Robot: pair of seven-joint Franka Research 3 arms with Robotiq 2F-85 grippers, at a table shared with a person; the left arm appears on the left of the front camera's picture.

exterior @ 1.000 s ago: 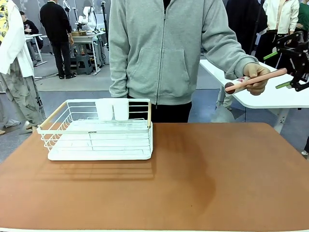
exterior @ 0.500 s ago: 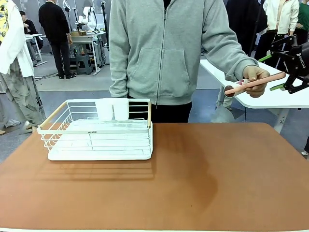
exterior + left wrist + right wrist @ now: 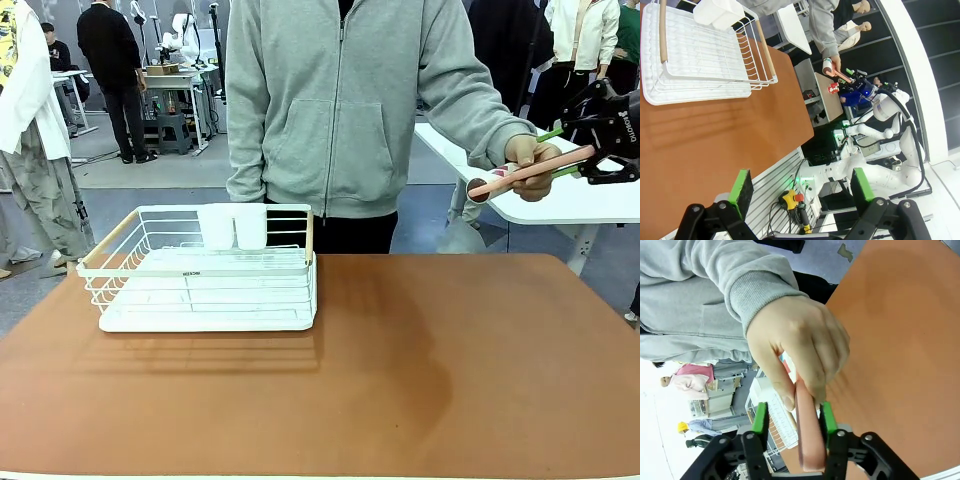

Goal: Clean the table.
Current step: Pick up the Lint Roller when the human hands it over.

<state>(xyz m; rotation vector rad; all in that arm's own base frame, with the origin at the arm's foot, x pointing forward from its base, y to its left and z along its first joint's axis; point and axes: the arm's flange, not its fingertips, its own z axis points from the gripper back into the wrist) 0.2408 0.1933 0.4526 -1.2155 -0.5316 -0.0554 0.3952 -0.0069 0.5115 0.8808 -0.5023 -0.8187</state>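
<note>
- Cut off by the right picture edge in the front view: the right arm behind the right fingers.
- Right fingers partly open, set astride the tail of a pink-handled utensil. In the right wrist view, one green pad against the handle, the other a gap away. Not clamped.
- Same utensil gripped mid-handle by the person's hand, in the air past the far right corner of the counter. Working end a white roll with red print and a dark end face, partly covered by the hand; kind of tool not identifiable.
- Left fingers spread wide, nothing between them.
- Counter: matte reddish-brown top with a thin pale edge, across the near and middle ground of the front view, directly in front of the person in the grey hooded top.
- On the counter's far left part: a white wire basket with wood-coloured handles. A white two-cell holder at its far wall.
- Behind, at right: a white-topped table. Grey floor, other people standing farther off.
- Small dark label on the basket's front rail: too small to read.
- White lettering on the right gripper body: ROBOTIQ.
</note>
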